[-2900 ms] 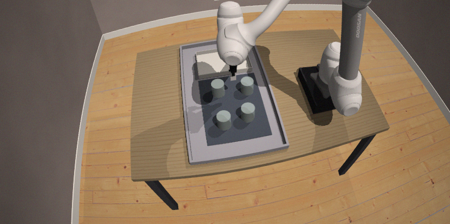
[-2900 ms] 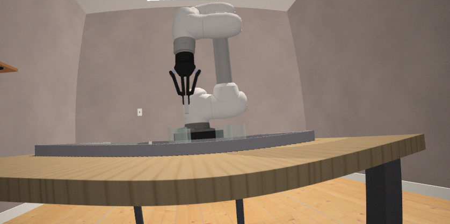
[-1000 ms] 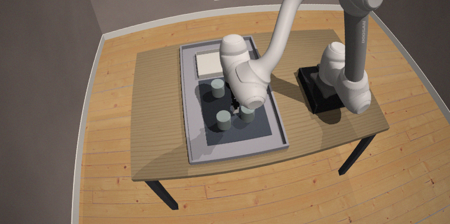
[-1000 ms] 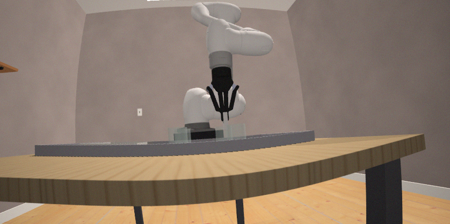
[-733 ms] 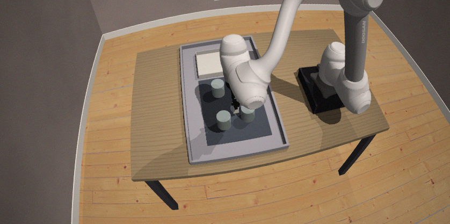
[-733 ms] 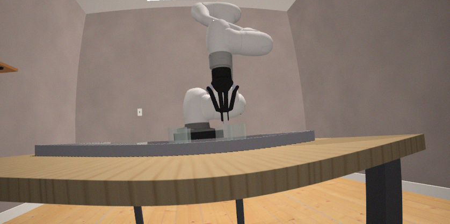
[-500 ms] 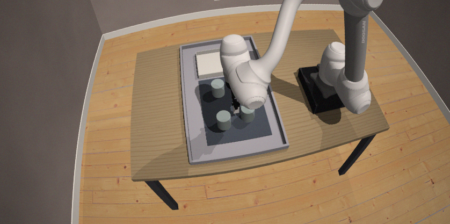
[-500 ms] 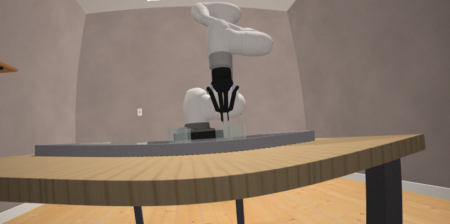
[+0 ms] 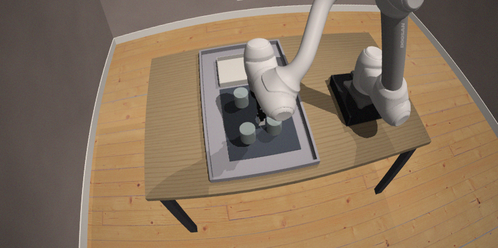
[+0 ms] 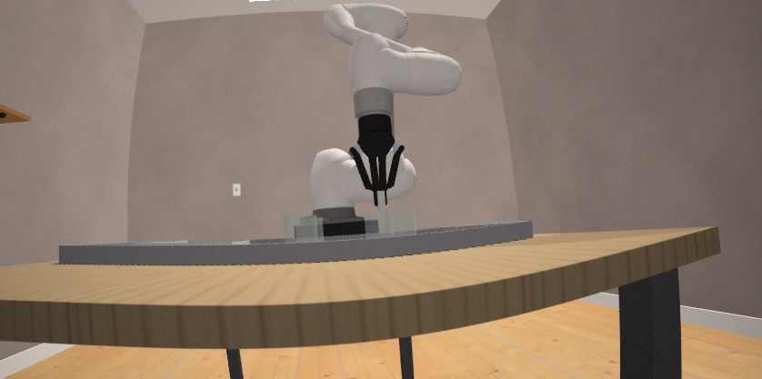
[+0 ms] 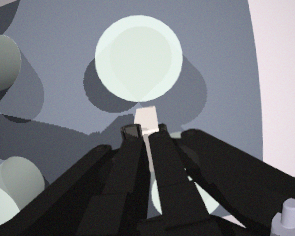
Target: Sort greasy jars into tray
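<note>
Across the wooden table (image 9: 174, 106) (image 10: 373, 280), the black jaws (image 9: 261, 117) (image 10: 380, 204), closed on a thin, pale piece, hover just beside a pale-green cylindrical glass jar (image 9: 274, 126) (image 10: 399, 222) (image 11: 139, 59) on the dark mat (image 9: 264, 148) (image 11: 225, 75), apparently mid-testing, so the next move likely calls for a gentle low push.
</note>
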`<state>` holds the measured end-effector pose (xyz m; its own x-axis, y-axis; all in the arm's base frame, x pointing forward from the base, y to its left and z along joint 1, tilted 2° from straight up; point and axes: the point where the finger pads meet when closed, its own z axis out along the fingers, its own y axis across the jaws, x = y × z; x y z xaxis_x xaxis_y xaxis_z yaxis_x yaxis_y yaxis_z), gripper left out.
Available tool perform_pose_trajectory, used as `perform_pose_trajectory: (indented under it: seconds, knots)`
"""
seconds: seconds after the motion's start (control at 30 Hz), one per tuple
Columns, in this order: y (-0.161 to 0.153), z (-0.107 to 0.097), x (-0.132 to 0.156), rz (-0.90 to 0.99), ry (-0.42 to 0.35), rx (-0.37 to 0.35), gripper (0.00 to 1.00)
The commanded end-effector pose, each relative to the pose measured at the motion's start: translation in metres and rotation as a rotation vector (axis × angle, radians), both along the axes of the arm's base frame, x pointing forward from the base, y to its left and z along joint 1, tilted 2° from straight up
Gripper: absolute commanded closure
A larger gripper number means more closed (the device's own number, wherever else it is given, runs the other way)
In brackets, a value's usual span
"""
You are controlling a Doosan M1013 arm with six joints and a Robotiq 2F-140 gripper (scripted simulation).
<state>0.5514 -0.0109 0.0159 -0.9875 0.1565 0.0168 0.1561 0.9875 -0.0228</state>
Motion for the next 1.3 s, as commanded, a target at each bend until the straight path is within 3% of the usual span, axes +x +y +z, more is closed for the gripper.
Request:
perform_pose_trajectory:
  seconds: [0.0, 1.27]
  knots:
    - [0.0004, 0.0000, -0.0012, -0.005, -0.003, -0.002, 1.00]
    - [0.0011, 0.0001, -0.0057, -0.005, -0.003, -0.002, 1.00]
